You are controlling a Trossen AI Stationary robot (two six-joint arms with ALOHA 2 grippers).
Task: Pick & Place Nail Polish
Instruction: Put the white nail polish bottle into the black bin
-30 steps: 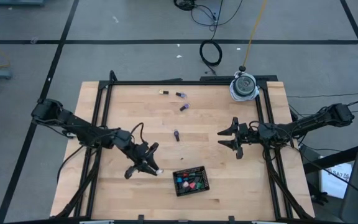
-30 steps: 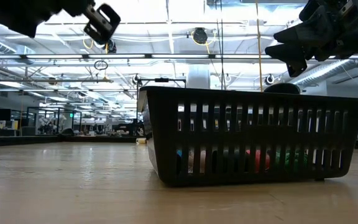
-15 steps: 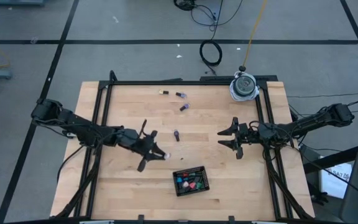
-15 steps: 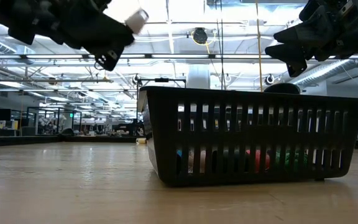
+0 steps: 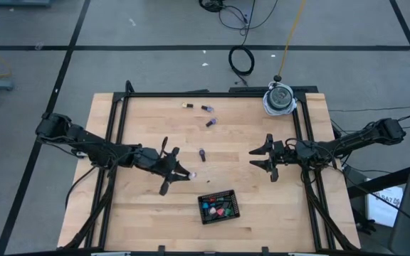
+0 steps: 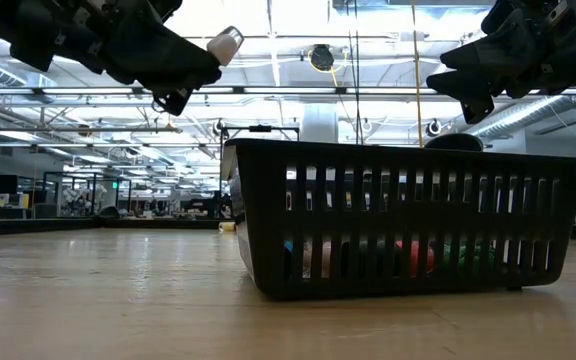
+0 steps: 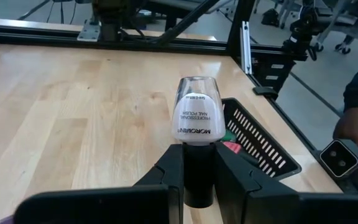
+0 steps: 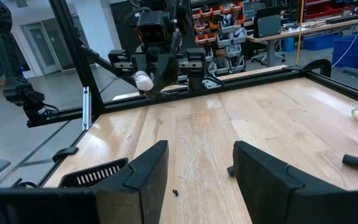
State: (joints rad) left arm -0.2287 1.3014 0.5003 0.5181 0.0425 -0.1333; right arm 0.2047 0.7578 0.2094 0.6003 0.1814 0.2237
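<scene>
- The table [image 5: 141, 128] is pale, smooth wood planks inside a black metal frame.
- The basket [image 5: 217, 206] is black slotted plastic, rectangular, with small coloured bottles inside; it sits just beyond and below the left gripper's tip.
- The left gripper [image 7: 197, 177] has its two dark fingers pinched narrow on the black cap of a nail polish bottle [image 7: 197, 113], a rounded, glossy, pale bottle with a printed label, held in the air above the wood.
- Loose bottles [image 5: 202, 154] with dark caps lie on the table between the two grippers.
- The right gripper [image 5: 263, 158] hovers with fingers spread wide, holding nothing, well apart from the basket.
</scene>
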